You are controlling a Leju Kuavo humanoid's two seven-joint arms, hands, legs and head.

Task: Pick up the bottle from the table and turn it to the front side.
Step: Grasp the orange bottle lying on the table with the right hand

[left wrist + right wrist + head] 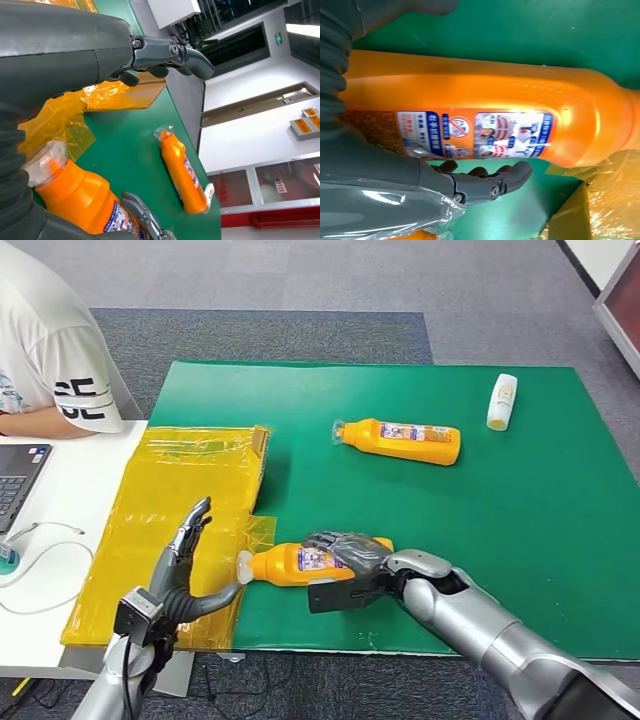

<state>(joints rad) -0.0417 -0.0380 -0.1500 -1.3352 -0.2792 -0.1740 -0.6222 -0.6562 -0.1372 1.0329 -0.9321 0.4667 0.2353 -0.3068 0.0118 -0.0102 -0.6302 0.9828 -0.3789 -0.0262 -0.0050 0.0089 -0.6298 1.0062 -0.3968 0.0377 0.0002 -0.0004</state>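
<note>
From up high, the bottle (pixel 302 563) lies on the green counter (pixel 528 540), the right hand (pixel 351 558) open over it. The left hand (pixel 185 565) is spread beside its cap. Up close, right fingers (pixel 486 184) extend beside the bottle.

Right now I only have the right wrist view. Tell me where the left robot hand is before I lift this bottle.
Observer: The left robot hand is open above the yellow plastic sheet, its thumb pointing at the cap of the near orange bottle.
Operator: Report what else lies on the green mat.
Observer: A second orange bottle lies on its side further out.
Operator: Continue.
Observer: A small white bottle lies near the far right corner.
</note>
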